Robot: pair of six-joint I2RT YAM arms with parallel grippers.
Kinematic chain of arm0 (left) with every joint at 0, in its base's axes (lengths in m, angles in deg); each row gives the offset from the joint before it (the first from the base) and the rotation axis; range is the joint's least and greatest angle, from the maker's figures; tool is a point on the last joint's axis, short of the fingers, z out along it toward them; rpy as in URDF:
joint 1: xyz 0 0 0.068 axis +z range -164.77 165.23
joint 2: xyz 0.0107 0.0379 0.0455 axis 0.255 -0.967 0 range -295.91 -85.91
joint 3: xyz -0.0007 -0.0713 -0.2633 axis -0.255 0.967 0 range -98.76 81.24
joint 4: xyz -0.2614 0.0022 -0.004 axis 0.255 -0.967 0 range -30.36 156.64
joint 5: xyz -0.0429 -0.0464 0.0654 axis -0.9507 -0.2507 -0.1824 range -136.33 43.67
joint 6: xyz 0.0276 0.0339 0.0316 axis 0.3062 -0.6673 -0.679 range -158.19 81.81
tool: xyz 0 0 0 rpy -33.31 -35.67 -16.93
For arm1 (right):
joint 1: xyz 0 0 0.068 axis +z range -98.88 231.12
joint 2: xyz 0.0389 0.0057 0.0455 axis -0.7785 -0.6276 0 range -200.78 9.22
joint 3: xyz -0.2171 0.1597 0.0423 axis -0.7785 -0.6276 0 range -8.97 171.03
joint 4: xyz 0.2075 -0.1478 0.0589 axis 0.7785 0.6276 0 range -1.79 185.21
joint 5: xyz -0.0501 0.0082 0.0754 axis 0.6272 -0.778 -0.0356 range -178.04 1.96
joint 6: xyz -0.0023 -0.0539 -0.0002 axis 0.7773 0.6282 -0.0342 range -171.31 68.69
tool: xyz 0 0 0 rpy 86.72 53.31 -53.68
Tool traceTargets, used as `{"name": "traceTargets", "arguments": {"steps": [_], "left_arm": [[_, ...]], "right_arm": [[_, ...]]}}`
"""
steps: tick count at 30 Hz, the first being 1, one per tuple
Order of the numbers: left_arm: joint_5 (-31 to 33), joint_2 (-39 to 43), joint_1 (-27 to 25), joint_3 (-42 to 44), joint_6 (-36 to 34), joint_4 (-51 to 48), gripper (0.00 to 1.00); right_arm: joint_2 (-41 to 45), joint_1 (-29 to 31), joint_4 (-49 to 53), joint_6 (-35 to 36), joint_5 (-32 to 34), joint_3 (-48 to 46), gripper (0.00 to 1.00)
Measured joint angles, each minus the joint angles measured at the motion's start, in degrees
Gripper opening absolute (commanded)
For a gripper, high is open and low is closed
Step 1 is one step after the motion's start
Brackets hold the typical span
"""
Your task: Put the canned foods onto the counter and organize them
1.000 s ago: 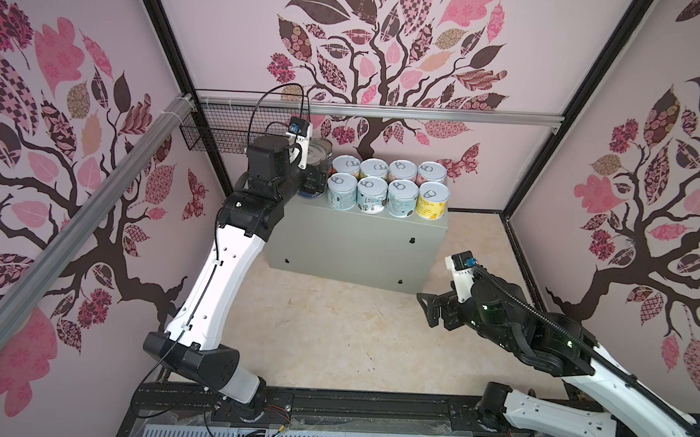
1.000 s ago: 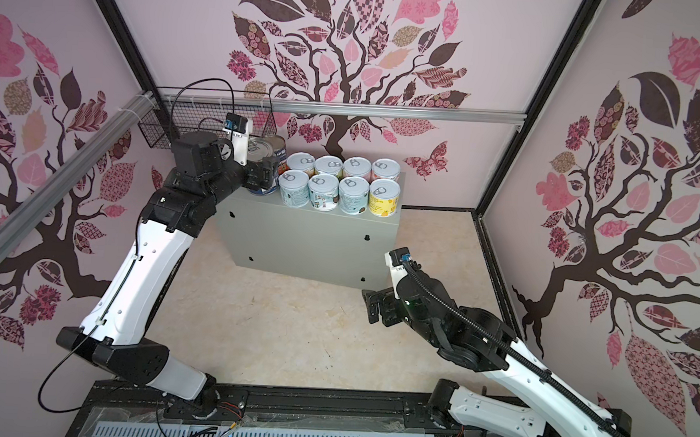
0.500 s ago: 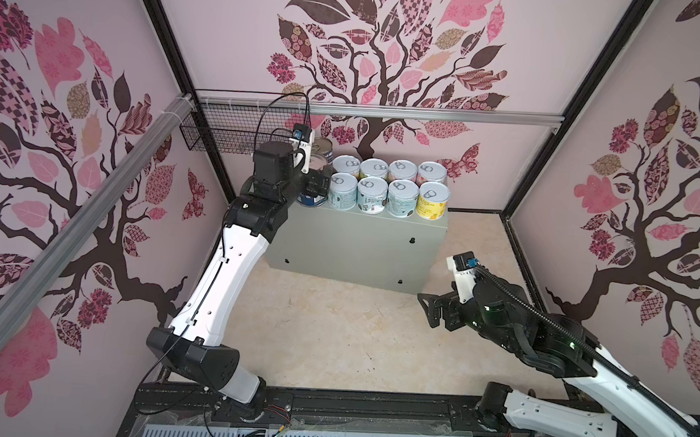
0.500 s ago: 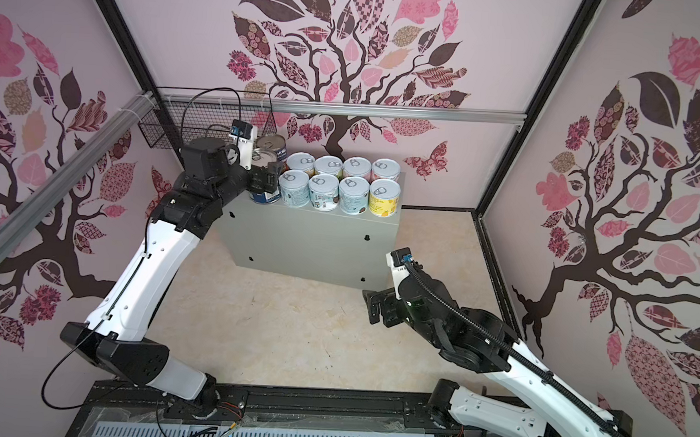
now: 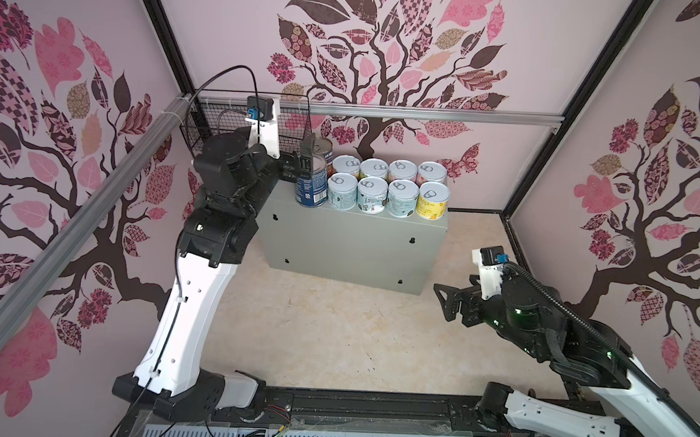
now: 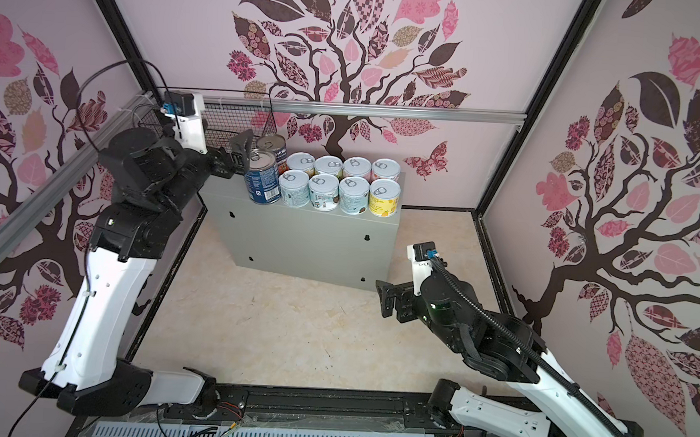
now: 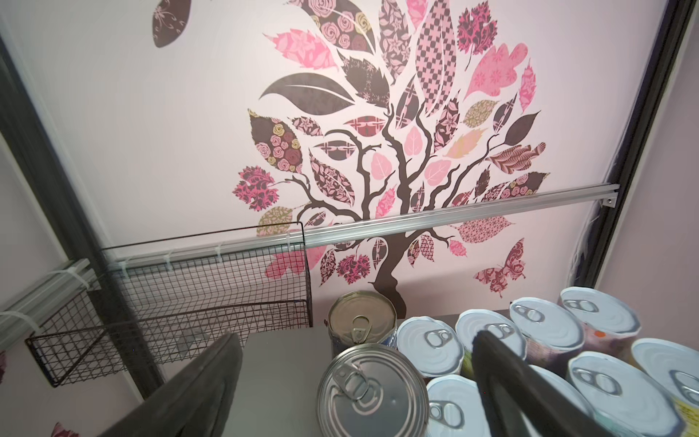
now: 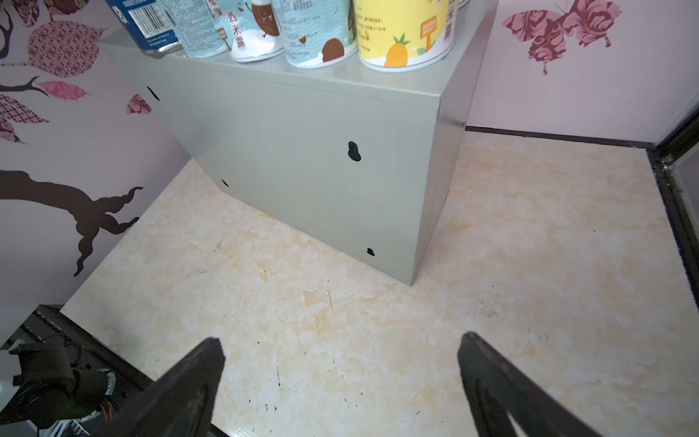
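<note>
The grey counter (image 5: 355,245) stands at the back, seen in both top views. On it are eight short pastel cans (image 5: 386,184) in two rows of four, the yellow one (image 8: 404,34) at the right front. At the left end stand two taller cans, a dark blue one (image 6: 262,181) in front and a reddish one (image 6: 275,148) behind. My left gripper (image 7: 355,335) is open. Its fingers (image 7: 212,378) flank the dark blue can's metal top (image 7: 372,389) with gaps on both sides. My right gripper (image 5: 443,302) hangs open and empty over the floor, right of the counter's front.
A black wire basket (image 5: 221,124) hangs on the back-left wall just beside my left arm. An aluminium rail (image 5: 429,113) runs along the back wall above the cans. Beige floor (image 5: 333,331) spreads in front of the counter, between patterned walls.
My left gripper lowered the dark blue can onto the counter's left end, then opened and let it go. The right arm has moved up slightly.
</note>
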Motion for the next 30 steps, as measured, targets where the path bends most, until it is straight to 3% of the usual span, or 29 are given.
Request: {"name": "traceTargets", "arguments": {"steps": [6,12,19,21,26,28,30], "left_arm": [[3.3,14.2,0.0,12.5,4.0,-2.5,0.98],[5.6,28.3,0.0,32.0,9.0,-6.1,0.98],[12.3,34.7,0.0,54.1,14.2,-8.8,0.98],[15.1,35.0,0.1,59.2,14.4,-8.5,0.98],[19.8,32.6,2.1,68.6,14.2,-3.4,0.98],[21.2,31.8,2.8,72.5,13.5,0.9,0.98],[21.6,30.4,4.2,75.2,13.0,5.0,0.98]], "right_arm": [[5.0,0.0,-0.7,-1.5,5.9,-0.5,1.0],[17.1,-0.1,-9.9,-1.9,17.0,-16.4,1.0],[16.7,-1.4,-20.7,-1.6,26.3,-32.8,1.0],[15.0,-7.8,-23.8,-2.1,24.2,-36.2,1.0],[4.8,-40.5,-33.0,-7.0,6.0,-40.4,1.0],[1.1,-45.1,-37.4,-7.1,4.1,-43.4,1.0],[-1.9,-45.5,-41.8,-6.3,3.9,-46.3,1.0]]}}
